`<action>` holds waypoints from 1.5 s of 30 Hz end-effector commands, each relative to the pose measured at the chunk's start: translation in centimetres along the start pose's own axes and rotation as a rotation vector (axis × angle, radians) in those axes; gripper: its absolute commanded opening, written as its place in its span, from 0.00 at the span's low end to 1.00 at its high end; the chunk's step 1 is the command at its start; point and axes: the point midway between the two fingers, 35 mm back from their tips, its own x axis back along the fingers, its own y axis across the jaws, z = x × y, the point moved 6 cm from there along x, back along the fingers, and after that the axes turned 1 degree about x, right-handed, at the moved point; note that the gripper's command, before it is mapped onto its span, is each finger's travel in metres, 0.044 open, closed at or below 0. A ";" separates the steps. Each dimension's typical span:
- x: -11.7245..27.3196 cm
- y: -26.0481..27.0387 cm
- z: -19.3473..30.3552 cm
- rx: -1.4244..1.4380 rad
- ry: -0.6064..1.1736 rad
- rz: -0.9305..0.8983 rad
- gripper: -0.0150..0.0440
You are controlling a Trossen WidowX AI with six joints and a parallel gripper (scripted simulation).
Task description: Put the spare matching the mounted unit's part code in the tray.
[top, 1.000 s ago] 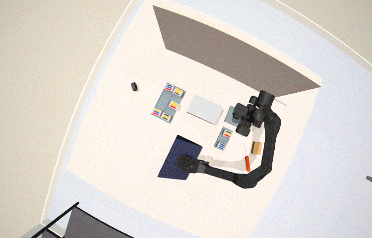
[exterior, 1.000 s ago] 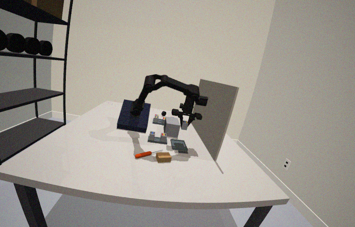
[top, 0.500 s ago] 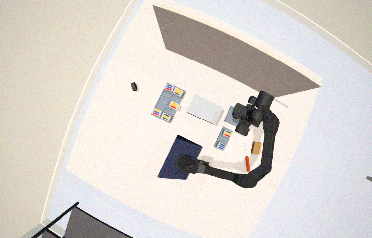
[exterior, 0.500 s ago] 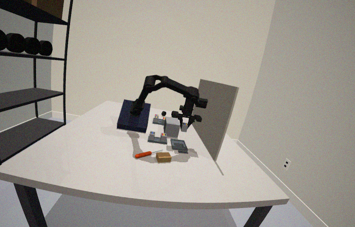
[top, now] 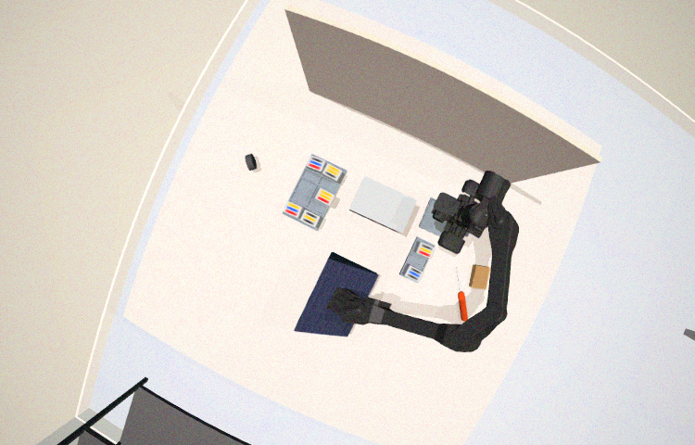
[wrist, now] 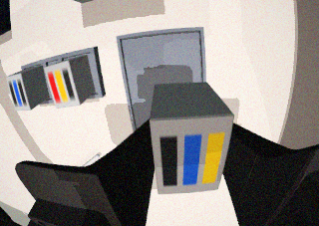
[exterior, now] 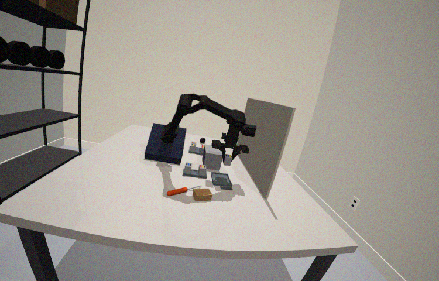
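Observation:
My gripper (exterior: 227, 158) (wrist: 183, 122) is shut on a grey block with black, blue and yellow stripes (exterior: 227, 160) (wrist: 192, 158). It holds the block upright above the table, beside the tray (top: 427, 220) (exterior: 216, 175) (wrist: 140, 49) in the wrist view. The tray is shallow and has only a shadow in it. A small rack (top: 419, 260) (wrist: 95, 62) bears a red-yellow-black block (top: 424, 250) (exterior: 202, 167) (wrist: 62, 84) and a black-and-blue striped block (top: 412, 273) (exterior: 188, 165) (wrist: 19, 93). A larger rack (top: 304, 190) bears several striped blocks. No printed back code is readable.
A grey box (top: 383, 205) (exterior: 212, 158) stands between the larger rack and the tray. A tall panel (top: 423, 99) (exterior: 267, 146) stands close behind the gripper. An orange screwdriver (top: 462, 306) (exterior: 177, 191) and a brown block (top: 478, 276) (exterior: 202, 194) lie near the small rack.

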 end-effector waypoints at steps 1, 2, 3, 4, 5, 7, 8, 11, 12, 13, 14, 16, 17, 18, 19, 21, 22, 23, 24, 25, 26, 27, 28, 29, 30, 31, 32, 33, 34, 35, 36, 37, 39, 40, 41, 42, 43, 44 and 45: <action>-0.4 0.0 -0.1 0.004 -0.003 -0.001 0.25; -0.5 0.0 -0.1 0.004 -0.003 -0.001 0.25; -0.6 0.0 -0.1 0.004 -0.003 -0.001 0.25; -0.7 0.0 -0.1 0.004 -0.003 -0.001 0.25; -0.8 0.0 -0.1 0.004 -0.003 -0.001 0.25; -0.9 0.0 -0.1 0.004 -0.003 -0.001 0.25; -1.0 0.0 -0.1 0.004 -0.003 -0.001 0.25; -1.3 0.0 -0.1 0.004 -0.002 0.000 0.25; -1.4 0.0 -0.1 0.004 -0.002 0.000 0.25; -1.5 0.0 -0.1 0.004 -0.002 0.000 0.25; -1.6 0.0 -0.1 0.004 -0.002 0.000 0.25; -1.7 0.0 -0.1 0.004 -0.002 0.000 0.25; -1.8 0.0 -0.1 0.004 -0.002 0.000 0.25; -1.9 0.0 -0.1 0.004 -0.002 0.000 0.25; -2.0 0.0 -0.1 0.004 -0.002 0.000 0.25; -2.2 0.0 -0.1 0.004 -0.002 0.000 0.25; -2.3 0.0 0.0 0.004 -0.002 0.000 0.25; -2.4 0.0 0.0 0.004 -0.002 0.000 0.25; -2.4 0.0 0.0 0.004 -0.001 0.000 0.25; -2.5 0.0 0.0 0.004 -0.001 0.000 0.25; -2.6 0.0 0.0 0.004 -0.001 0.000 0.25; -2.7 0.1 0.0 0.004 -0.001 0.000 0.25; -2.8 0.1 0.0 0.004 -0.001 0.000 0.25; -2.9 0.1 0.0 0.004 -0.001 0.000 0.25; -3.0 0.1 0.0 0.004 -0.001 0.000 0.25; -3.1 0.1 0.0 0.004 -0.001 0.000 0.25; -3.1 0.1 0.0 0.004 -0.001 0.000 0.25; -3.2 0.1 0.0 0.004 -0.001 0.000 0.25; -3.3 0.1 0.0 0.004 0.000 0.000 0.25; -3.4 0.1 0.0 0.004 0.000 0.000 0.25; -3.5 0.1 0.0 0.004 0.000 0.000 0.25; -3.6 0.1 0.0 0.004 0.000 0.000 0.25; -3.8 0.1 0.0 0.004 0.000 0.000 0.25; -3.8 0.1 0.0 0.004 0.000 0.000 0.25; -3.9 0.1 0.0 0.004 0.001 0.000 0.25; -4.0 0.2 0.0 0.004 0.001 0.000 0.25; -4.1 0.2 0.0 0.004 0.001 0.000 0.25; -4.2 0.2 0.0 0.004 0.001 0.000 0.25; -4.3 0.2 0.0 0.004 0.001 0.000 0.25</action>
